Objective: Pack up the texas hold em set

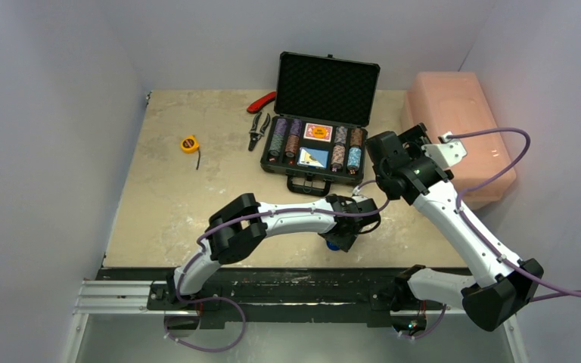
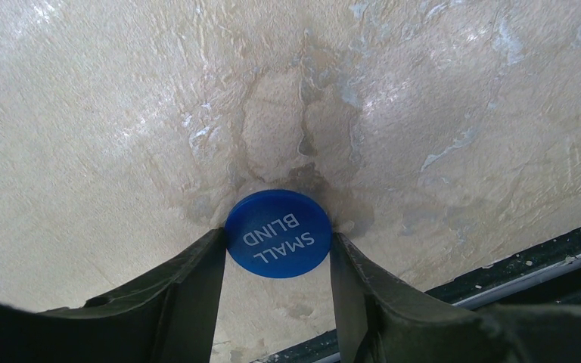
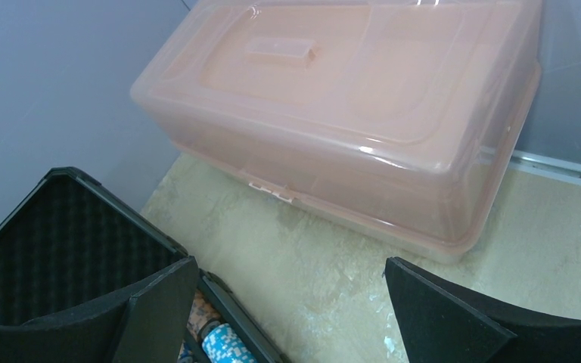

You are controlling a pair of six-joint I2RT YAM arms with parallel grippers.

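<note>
The left gripper (image 1: pixel 342 236) is closed narrow on the blue disc (image 2: pixel 278 233) marked SMALL BLIND, a finger touching each side of its rim, low over the table (image 2: pixel 121 113); I cannot tell whether the disc is lifted clear. In the top view the open briefcase (image 1: pixel 325 87) lies up-frame from it, long axis left to right. The right gripper (image 3: pixel 287 302), spread wide and empty, hovers nearer, at the case's right end.

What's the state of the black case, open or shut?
Open. The case has its lid standing upright at the back, foam lining showing, with chips and cards exposed inside.
</note>
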